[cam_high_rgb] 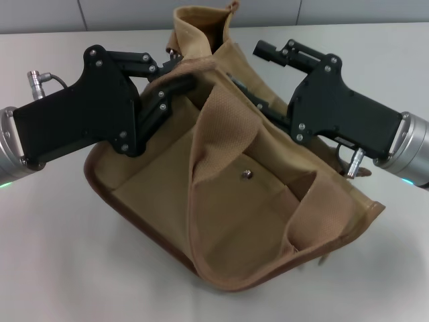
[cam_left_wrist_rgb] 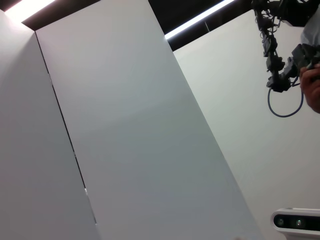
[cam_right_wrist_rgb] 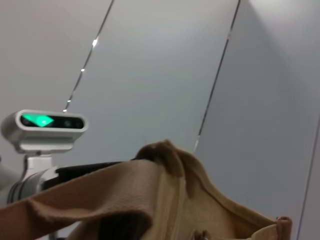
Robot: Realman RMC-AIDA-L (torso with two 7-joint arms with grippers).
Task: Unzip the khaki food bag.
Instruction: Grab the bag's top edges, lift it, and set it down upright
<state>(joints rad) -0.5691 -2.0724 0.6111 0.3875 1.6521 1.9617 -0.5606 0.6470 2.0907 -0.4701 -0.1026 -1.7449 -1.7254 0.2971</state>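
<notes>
- I see the khaki food bag (cam_high_rgb: 234,201) held up above the white table (cam_high_rgb: 53,255), roughly in the middle of the head view, slumped and tilted so its front pocket faces the camera
- The metal snap (cam_high_rgb: 245,174) shows on that pocket, and one wide handle (cam_high_rgb: 221,194) loops down over the front of the bag
- A second strip of webbing (cam_high_rgb: 194,30) stands up at the far top of the bag
- My left gripper (cam_high_rgb: 175,67) reaches in from the left, its black body angled up and across toward the top rear edge of the bag
- Its fingers (cam_high_rgb: 177,84) lie against the fabric there; I cannot tell whether they are pinching it or merely pressed on it
- My right gripper (cam_high_rgb: 258,100) comes in from the right, its arm sloping up toward the bag's top, its body lying over the upper right side
- That claw is open, though I cannot tell whether it is closing
- The right wrist view shows tan fabric (cam_right_wrist_rgb: 165,200) bunched close under the camera, with a grey wall behind
- The left wrist view points away at wall panels (cam_left_wrist_rgb: 130,125) and shows nothing of the bag
- The zip itself is hidden from me in every view
</notes>
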